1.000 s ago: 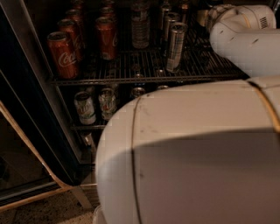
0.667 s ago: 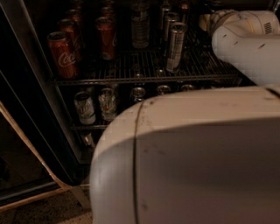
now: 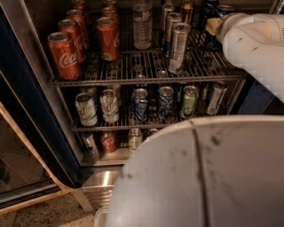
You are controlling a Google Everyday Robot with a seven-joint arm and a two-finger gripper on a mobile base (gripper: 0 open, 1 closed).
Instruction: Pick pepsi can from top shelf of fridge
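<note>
Open lane: bare front of top shelf [image 3: 137,67], between Coca-Cola cans [image 3: 65,54] and slim silver cans [image 3: 178,42].
Blocked: white arm [image 3: 254,41] fills the right side.
Reach: gripper [image 3: 214,25] at back right, near pepsi can [image 3: 207,10].

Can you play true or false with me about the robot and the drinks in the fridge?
1. Red Coca-Cola cans stand at the left of the top shelf. True.
2. The robot's hand is low down, near the floor. False: it is up at the top shelf's right end, near the pepsi can.
3. A tall slim silver can stands near the front of the top shelf. True.
4. The top shelf is solid glass. False: it is a wire rack.
</note>
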